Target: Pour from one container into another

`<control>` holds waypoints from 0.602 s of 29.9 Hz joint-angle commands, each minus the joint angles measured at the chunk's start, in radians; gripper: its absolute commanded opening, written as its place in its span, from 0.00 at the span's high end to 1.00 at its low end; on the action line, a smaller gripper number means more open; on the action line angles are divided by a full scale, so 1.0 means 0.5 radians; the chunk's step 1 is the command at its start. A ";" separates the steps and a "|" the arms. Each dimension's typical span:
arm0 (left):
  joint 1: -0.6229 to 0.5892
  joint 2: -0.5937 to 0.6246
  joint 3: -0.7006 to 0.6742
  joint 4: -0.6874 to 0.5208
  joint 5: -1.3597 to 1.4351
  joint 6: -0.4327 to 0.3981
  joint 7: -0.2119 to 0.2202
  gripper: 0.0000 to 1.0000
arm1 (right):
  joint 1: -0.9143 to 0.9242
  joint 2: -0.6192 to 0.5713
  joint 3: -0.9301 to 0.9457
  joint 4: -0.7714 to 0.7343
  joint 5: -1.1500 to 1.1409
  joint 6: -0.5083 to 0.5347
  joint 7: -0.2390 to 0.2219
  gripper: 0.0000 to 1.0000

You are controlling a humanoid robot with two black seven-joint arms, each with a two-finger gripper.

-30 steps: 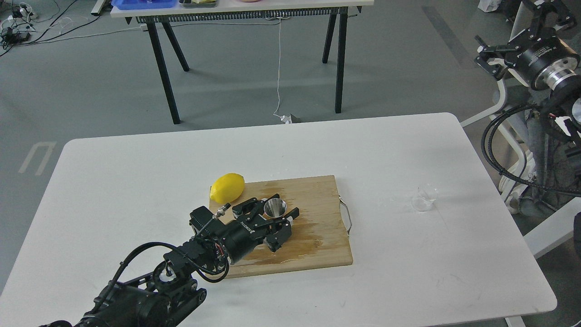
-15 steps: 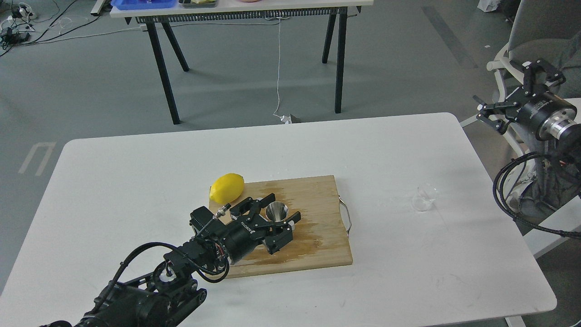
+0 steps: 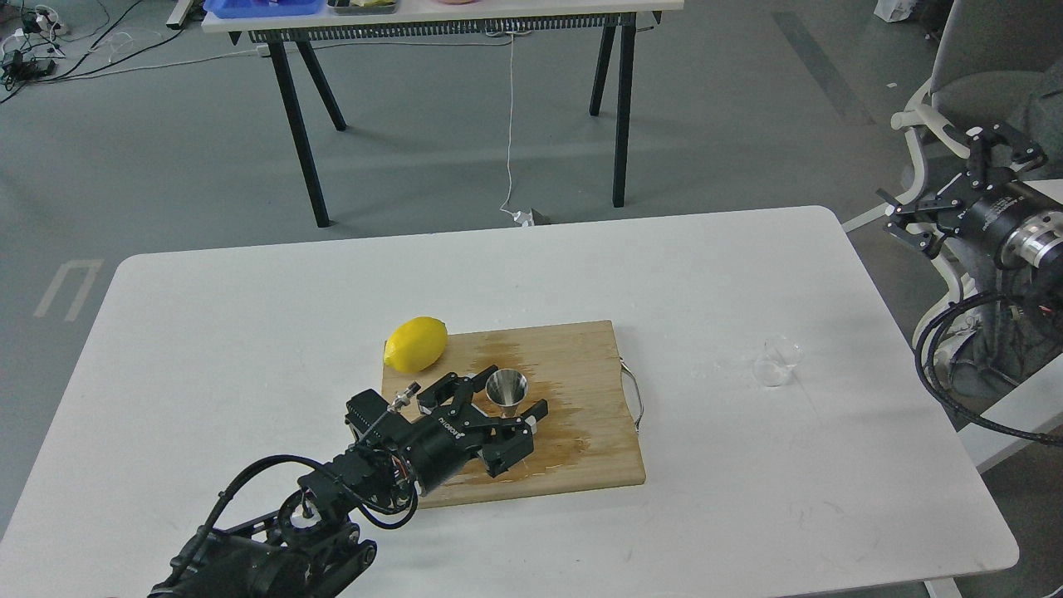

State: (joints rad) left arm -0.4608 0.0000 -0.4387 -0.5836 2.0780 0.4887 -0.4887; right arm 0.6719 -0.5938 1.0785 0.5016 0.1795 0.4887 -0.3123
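Note:
The steel jigger [image 3: 506, 389] stands upright on the wooden cutting board [image 3: 581, 365], left of its middle. My left gripper [image 3: 508, 395] lies low over the board with its jaws spread. The jigger sits between the fingertips, and I see no firm contact with either one. The small clear glass cup [image 3: 776, 362] stands alone on the white table [image 3: 706, 274], right of the board. My right gripper [image 3: 947, 189] hangs in the air beyond the table's right edge, open and holding nothing, well above and to the right of the cup.
A yellow lemon [image 3: 416, 343] rests at the board's far left corner, just behind my left gripper. The board has a metal handle [image 3: 635, 399] on its right side and a wet patch. A chair [image 3: 938, 158] and cables stand off the table's right edge.
The left gripper has drawn back a little toward me, and the jigger stands upright at about the same spot on the board. The right arm has dropped and swung rightward.

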 commanded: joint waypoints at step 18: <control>0.090 0.000 -0.003 0.001 -0.008 0.000 0.000 0.04 | -0.034 0.000 0.043 0.000 0.000 0.000 0.005 0.01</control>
State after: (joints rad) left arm -0.4236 0.0000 -0.4403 -0.5828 2.0753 0.4887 -0.4887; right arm 0.6575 -0.5938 1.0996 0.5015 0.1795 0.4887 -0.3098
